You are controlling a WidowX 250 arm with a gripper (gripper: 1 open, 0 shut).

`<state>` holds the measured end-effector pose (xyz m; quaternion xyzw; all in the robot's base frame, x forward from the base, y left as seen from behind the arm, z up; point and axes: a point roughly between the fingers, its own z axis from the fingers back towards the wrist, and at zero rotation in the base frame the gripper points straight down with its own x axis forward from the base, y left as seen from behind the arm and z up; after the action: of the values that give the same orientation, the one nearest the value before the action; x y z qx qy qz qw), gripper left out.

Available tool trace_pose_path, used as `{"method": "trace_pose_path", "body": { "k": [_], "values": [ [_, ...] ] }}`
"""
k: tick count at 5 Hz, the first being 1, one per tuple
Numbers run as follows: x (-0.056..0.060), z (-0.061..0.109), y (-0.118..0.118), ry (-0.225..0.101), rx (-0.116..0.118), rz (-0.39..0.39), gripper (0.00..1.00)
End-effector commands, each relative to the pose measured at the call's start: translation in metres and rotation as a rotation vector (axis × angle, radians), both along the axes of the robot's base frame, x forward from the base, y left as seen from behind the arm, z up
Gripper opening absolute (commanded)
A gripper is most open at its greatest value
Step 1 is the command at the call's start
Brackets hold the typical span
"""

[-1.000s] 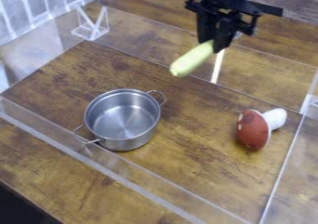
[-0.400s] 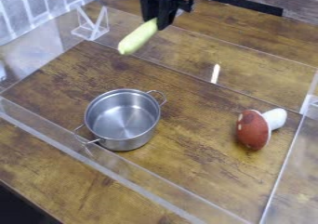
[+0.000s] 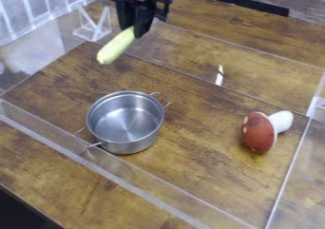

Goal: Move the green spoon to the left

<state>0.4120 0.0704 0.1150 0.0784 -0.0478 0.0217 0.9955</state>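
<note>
**Inspector A:** We start at the tool (image 3: 135, 26). It hangs at the upper left of the view, pointing nearly straight down, and its jaws are pressed together on the upper end of the green spoon (image 3: 116, 47). We note the spoon is clear of the surface, slanting down and to the left below the jaws. Its metal bowl we cannot make out; it appears hidden at the grip.

**Inspector B:** Agreed. Working outward, we record the silver pot (image 3: 125, 120) below the spoon and well apart from it, standing upright on the wooden counter (image 3: 203, 109). The mushroom toy (image 3: 263, 128) lies on its side at the far right, nowhere near the load. A clear plastic wall (image 3: 191, 66) crosses the counter close behind the spoon's position.

**Inspector A:** On risk, we judge the grip the weak point. The spoon is held by one end only, so its thick handle hangs as a lever; a quick stop could swing it or work it loose.

**Inspector B:** We add a second concern: lowering so near the clear wall could catch the handle tip on that edge. And a rounded handle, released at a slant, may roll from where it lands.
</note>
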Motion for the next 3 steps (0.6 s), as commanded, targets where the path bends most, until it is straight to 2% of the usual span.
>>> {"method": "trace_pose_path", "body": {
  "k": [1, 3],
  "values": [
    [-0.004, 0.054, -0.007, -0.14, 0.013, -0.028, 0.0],
    [-0.001, 0.08, -0.01, -0.139, 0.012, 0.029, 0.0]
  ]
}}
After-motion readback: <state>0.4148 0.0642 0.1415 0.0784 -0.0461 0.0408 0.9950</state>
